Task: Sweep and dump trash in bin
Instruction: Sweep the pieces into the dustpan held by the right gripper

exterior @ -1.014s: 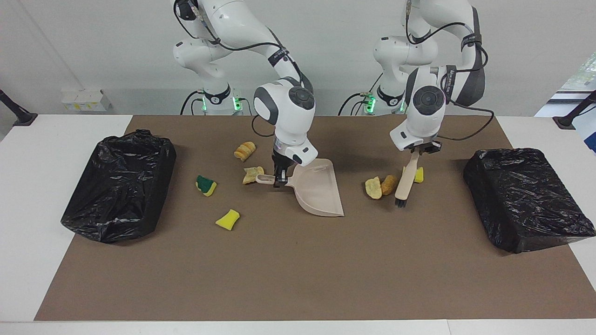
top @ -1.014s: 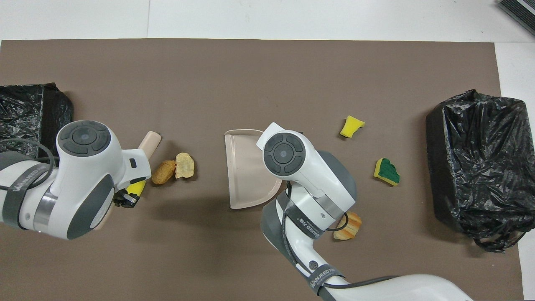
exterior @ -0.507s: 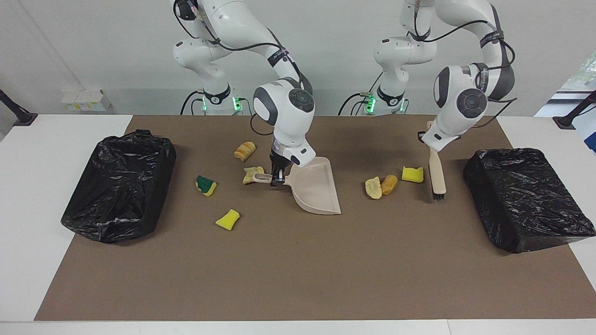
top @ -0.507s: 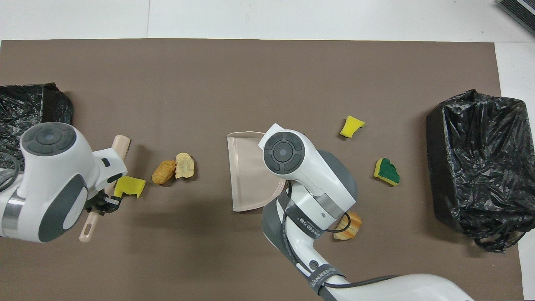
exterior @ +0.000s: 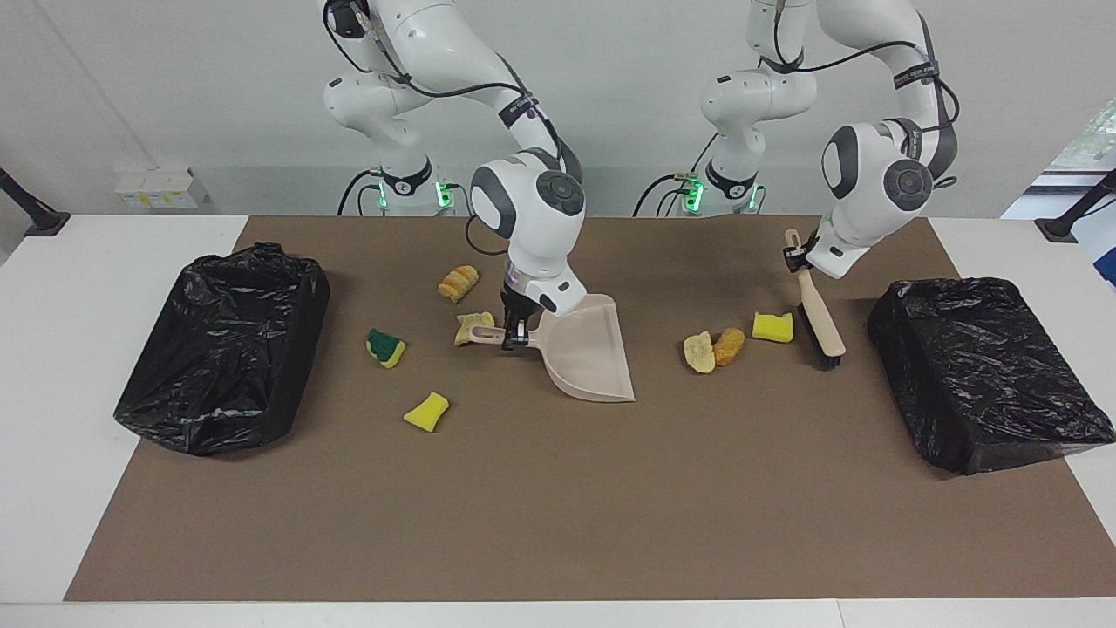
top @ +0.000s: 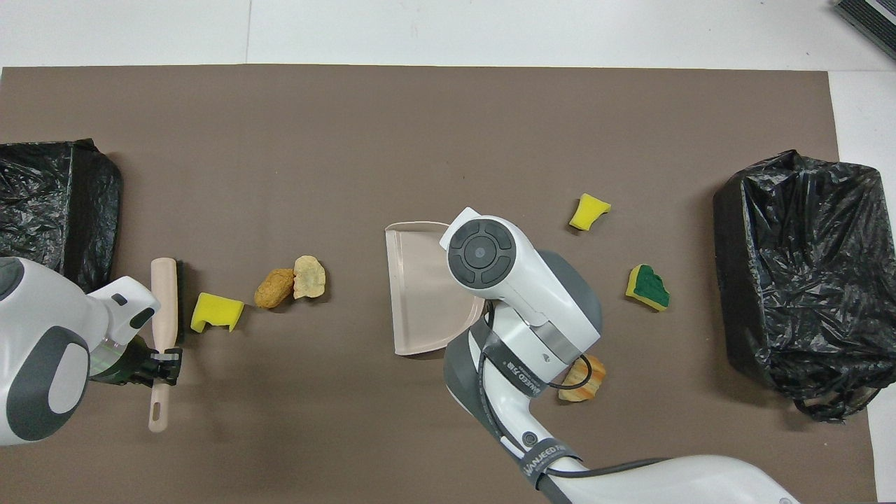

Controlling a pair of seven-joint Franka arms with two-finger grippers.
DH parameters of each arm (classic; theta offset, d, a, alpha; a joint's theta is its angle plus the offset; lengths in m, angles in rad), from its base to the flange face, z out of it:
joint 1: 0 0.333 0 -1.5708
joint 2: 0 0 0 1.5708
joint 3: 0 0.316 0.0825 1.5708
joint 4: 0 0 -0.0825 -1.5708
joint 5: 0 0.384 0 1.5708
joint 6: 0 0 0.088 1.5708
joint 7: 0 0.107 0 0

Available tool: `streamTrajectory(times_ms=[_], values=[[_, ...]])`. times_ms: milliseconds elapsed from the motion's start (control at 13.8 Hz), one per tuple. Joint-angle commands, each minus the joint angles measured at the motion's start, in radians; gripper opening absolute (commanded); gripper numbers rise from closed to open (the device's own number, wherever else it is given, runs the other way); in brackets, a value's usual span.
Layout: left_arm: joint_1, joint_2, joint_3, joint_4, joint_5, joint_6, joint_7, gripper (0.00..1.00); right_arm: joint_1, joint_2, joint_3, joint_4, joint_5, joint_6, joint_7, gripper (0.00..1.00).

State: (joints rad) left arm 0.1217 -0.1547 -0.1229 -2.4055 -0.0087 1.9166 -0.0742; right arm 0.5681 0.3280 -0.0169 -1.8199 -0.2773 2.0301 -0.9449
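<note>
**Sweeping station: stock on the table, placed from the dustpan**

- Bin point(exterior: 222, 349), black-bagged: at the right arm's end of the table point(exterior: 52, 523), well apart from the dustpan.
- Green sponge point(exterior: 385, 347): on the brown mat point(exterior: 558, 506), between that bin and the dustpan.
- Yellow bit point(exterior: 426, 412): same side, farther from the robots than the dustpan's handle.
- Roll point(exterior: 459, 283): nearer to the robots than the dustpan.
- Flat scrap point(exterior: 472, 327): at the tip of the dustpan's handle; contact cannot be told.
- Right gripper point(exterior: 514, 330): jaws clamped on the dustpan's handle.
- Dustpan point(exterior: 593, 362), beige: on the mat at mid-table, mouth toward the left arm's end.
- Pale chunk point(exterior: 699, 351) and brown chunk point(exterior: 729, 345): side by side, near the dustpan's mouth.
- Yellow block point(exterior: 772, 326): just beside the brown chunk, on the side away from the dustpan.
- Brush point(exterior: 818, 307): tilted, bristle end low beside the yellow block.
- Left gripper point(exterior: 795, 259): jaws closed on the brush's handle.
- Second bin point(exterior: 985, 366): left arm's end, well apart from the dustpan.
</note>
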Motion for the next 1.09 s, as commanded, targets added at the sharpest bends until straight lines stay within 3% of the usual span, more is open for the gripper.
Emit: streamTrajectory(times_ms=[0,435,1014], values=[[-0.086,0.016,0.002,-0.012,-0.04,0.071,-0.076,0.0,-0.011,-0.001,0.008,-0.013,-0.017,0.015,0.025,0.0],[-0.275,0.115,0.0,0.029,-0.194,0.165,-0.211,0.0,-0.011,-0.001,0.008,-0.013,-0.017,0.021,0.025,0.0],[-0.571,0.139,-0.001,0.081,-0.466,0.263,-0.332,0.0,-0.011,-0.001,0.008,-0.021,0.004,0.041,0.077,0.0]])
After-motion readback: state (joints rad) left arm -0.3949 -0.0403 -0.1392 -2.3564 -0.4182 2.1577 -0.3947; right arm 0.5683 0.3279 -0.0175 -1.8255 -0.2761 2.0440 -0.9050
